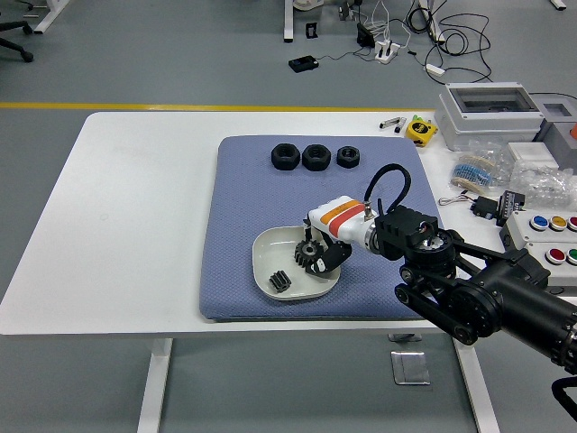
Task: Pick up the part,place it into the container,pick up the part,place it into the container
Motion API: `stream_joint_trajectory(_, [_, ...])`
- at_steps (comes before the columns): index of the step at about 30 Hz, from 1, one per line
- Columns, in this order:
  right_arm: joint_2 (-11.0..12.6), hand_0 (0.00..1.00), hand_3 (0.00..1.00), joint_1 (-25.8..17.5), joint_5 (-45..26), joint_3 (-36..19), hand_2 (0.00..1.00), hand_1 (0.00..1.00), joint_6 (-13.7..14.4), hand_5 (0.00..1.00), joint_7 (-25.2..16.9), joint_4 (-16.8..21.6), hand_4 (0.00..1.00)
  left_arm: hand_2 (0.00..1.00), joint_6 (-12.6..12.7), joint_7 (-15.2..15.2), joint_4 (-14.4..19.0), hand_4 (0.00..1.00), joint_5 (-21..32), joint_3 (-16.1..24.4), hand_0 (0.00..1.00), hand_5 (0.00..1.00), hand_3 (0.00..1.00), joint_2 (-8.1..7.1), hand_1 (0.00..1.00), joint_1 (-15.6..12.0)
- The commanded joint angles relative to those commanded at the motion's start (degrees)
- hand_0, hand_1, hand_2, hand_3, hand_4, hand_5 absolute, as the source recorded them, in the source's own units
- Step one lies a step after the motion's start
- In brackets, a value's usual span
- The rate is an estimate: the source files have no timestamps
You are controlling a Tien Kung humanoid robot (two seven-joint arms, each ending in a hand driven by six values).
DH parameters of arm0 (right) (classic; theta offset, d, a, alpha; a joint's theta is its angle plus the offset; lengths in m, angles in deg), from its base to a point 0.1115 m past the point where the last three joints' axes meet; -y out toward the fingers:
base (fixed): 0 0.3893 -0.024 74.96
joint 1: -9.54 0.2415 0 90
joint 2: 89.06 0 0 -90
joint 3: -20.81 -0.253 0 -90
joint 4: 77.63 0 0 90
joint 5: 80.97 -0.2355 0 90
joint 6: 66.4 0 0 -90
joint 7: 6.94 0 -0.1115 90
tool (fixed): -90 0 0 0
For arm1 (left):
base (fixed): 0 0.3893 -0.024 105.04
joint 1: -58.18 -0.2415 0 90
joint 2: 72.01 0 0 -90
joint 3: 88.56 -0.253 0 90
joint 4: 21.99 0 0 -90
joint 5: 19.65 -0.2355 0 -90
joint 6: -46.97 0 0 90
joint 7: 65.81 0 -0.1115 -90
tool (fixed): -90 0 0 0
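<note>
My right hand (317, 257), white with orange stripes, reaches in from the right over the white dish (270, 245) on the blue mat (243, 198). Its black fingers are shut on a black gear (309, 252), held low over the dish's right half. A second small black part (280, 281) lies in the dish near its front. Three black nuts (315, 157) sit in a row at the mat's far edge. The left arm is out of sight.
Right of the mat are a yellow tape measure (419, 130), a grey box (489, 113), bags of small parts (478, 171) and a button panel (550, 236). The table's left half (135, 207) is bare white surface.
</note>
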Motion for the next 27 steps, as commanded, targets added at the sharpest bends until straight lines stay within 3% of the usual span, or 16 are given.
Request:
stream_joint_trajectory(9, [0.7,0.054,0.344,0.7,1.6,-1.3,0.311,0.176,0.9,0.437,1.4,-0.3,0.895,0.652,0.0,0.0,0.0,0.568,0.3,-0.1,0.699,0.584,0.56,-0.03,0.595,0.1])
stream_joint_trajectory(17, [0.5,0.059,0.352,1.2,0.6,-1.9,0.318,0.176,1.3,0.439,1.8,-3.3,0.89,0.652,0.0,-0.1,0.0,0.568,0.6,-0.2,0.698,0.585,0.559,-0.02,0.596,0.1])
stream_joint_trajectory(27, [2.3,0.071,0.378,0.3,-0.9,-1.9,0.337,0.185,-1.7,0.447,-0.1,0.8,0.898,0.653,0.0,0.0,0.0,0.568,0.2,0.0,0.699,0.583,0.559,0.15,0.599,-0.2])
